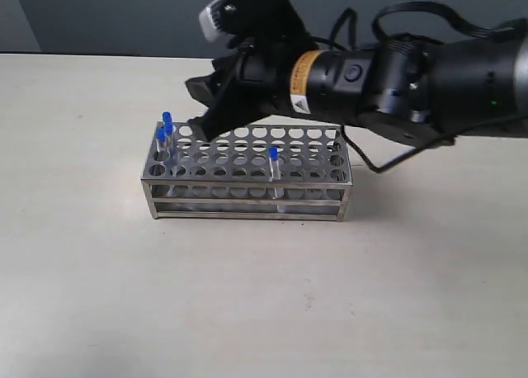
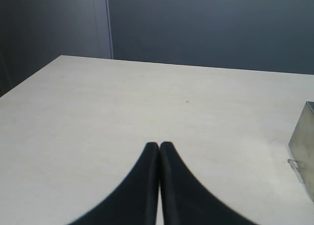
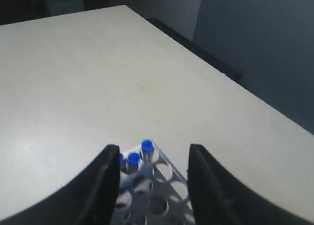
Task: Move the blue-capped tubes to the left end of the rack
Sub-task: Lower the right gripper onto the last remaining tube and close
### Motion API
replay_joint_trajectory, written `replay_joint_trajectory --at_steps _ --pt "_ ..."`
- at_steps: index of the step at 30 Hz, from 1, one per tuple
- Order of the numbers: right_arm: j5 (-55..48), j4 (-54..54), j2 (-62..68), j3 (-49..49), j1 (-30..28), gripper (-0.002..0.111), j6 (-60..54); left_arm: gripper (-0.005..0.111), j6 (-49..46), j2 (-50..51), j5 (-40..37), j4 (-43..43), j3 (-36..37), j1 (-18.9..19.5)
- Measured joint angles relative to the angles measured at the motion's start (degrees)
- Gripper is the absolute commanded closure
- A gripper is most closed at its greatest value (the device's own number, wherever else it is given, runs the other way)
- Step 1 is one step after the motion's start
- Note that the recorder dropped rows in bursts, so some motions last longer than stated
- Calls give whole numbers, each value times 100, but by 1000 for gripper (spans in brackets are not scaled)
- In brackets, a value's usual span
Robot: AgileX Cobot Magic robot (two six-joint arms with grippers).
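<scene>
The steel rack (image 1: 318,160) stands mid-table. Three blue-capped tubes (image 1: 167,129) stand in holes at its left end, and one more blue-capped tube (image 1: 273,157) stands near the middle of the front rows. My right gripper (image 1: 199,106) hovers open above the rack's back left part, holding nothing. The right wrist view shows its open gripper (image 3: 153,155) over the rack (image 3: 169,188), with the three blue caps (image 3: 133,158) just past the fingertips (image 3: 111,158). My left gripper (image 2: 159,146) is shut and empty over bare table, away from the rack's end (image 2: 303,144).
The pale tabletop (image 1: 264,295) stretches all round the rack. The right arm's thick black body and cables (image 1: 412,73) reach in from the right, above and behind the rack. A dark wall lies beyond the table's far edge.
</scene>
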State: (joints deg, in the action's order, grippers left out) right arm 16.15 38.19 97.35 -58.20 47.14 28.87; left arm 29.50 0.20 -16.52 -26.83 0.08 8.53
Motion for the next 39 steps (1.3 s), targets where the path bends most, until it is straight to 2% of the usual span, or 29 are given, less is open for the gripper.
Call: replay_joint_trajectory --at_steps 5,11,16,31,34,38,39 --pt "394 -397 -371 993 -368 65 -258 106 0 0 0 0 0 0" --pt "1074 -1731 -360 1702 -621 65 -1408 106 0 0 0 0 0 0" --pt "1281 -2211 -124 1761 -630 65 -1747 106 0 0 0 0 0 0" --pt "1540 -2231 698 1761 -630 65 -1811 106 0 0 0 0 0 0" --pt "1577 -2231 805 1761 -630 76 -1822 106 0 0 0 0 0 0" --pt "1598 -2213 805 1761 -630 108 -1822 106 0 0 0 0 0 0" --pt "1622 -2201 805 1761 -630 108 -1822 106 0 0 0 0 0 0"
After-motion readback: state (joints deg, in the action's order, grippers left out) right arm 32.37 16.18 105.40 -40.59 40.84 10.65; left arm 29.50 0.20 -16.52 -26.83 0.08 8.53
